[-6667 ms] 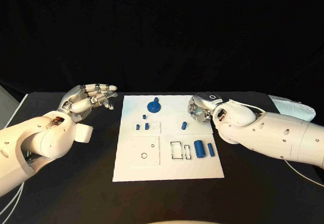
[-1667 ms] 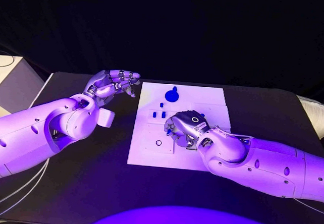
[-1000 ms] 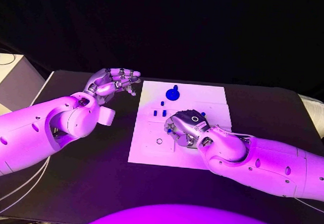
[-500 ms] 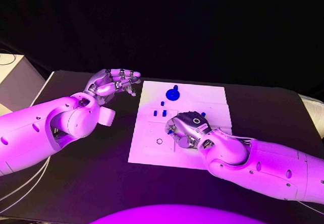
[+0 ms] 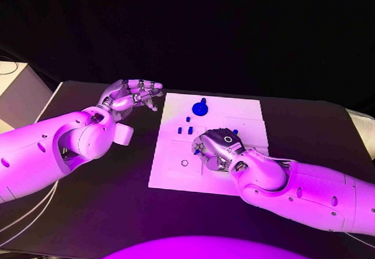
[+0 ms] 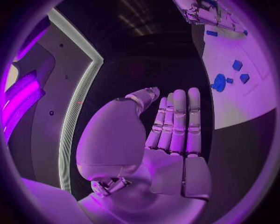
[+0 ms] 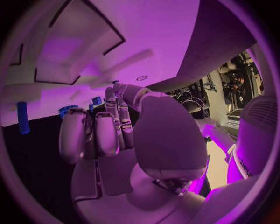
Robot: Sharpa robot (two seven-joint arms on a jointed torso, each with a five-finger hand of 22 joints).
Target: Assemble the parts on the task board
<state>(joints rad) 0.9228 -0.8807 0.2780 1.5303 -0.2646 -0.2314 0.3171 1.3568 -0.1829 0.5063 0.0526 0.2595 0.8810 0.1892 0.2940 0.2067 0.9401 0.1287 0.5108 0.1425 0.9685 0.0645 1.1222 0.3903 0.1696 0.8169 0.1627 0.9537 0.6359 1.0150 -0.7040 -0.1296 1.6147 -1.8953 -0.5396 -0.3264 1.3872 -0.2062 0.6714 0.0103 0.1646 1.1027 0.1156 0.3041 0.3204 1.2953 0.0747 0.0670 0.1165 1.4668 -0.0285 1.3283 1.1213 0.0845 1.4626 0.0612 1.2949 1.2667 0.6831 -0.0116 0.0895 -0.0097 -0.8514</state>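
Hovering low over the middle of the task board [image 5: 170,175], the right robot hand [image 5: 215,148] sits at the centre of the head view, fingers curled downward among the small blue parts; it seems to grip one. The disc-shaped part [image 5: 199,109] and two small pegs [image 5: 184,130] lie toward the upper part of the board. The left robot hand [image 5: 132,96] waits at upper left, just off the board's edge above the bench [image 5: 107,219], fingers loosely bent and holding nothing.

From the left wrist, that robot hand [image 6: 169,135] shows straight, empty fingers.

From the right wrist, the robot hand [image 7: 116,135] hangs close above the board's recesses, a blue peg [image 7: 22,117] beside it.

The step looks like placing a part; next it likely needs the fingers to open and let go.
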